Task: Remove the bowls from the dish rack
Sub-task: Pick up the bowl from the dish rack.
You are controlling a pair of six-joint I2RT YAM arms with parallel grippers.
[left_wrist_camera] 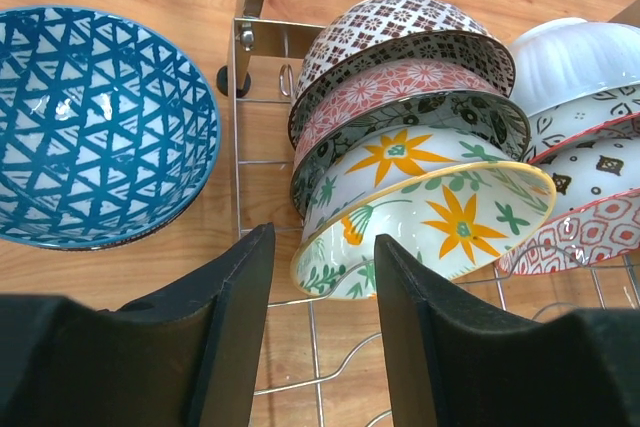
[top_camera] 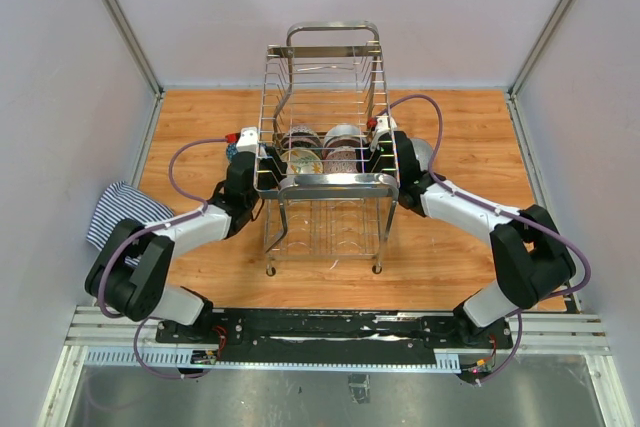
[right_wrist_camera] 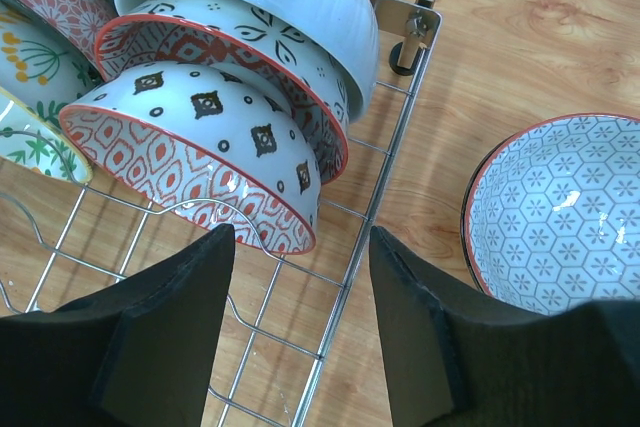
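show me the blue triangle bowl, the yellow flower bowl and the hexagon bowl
blue triangle bowl [left_wrist_camera: 95,127]: left wrist view, centre of its inside
yellow flower bowl [left_wrist_camera: 460,227]: left wrist view, on a painted flower
hexagon bowl [right_wrist_camera: 560,217]: right wrist view, its inside

Likely a lab: white booth walls [top_camera: 330,7], wooden table [top_camera: 470,147], mounting rail [top_camera: 330,325].

Wooden tabletop [top_camera: 470,147], pale grey walls [top_camera: 330,7], even light

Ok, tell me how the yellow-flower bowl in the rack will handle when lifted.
The yellow-flower bowl looks glazed: probably rigid, slippery at its thin rim. It seems to lean on the dark-patterned bowl behind, so lifting may shift that.
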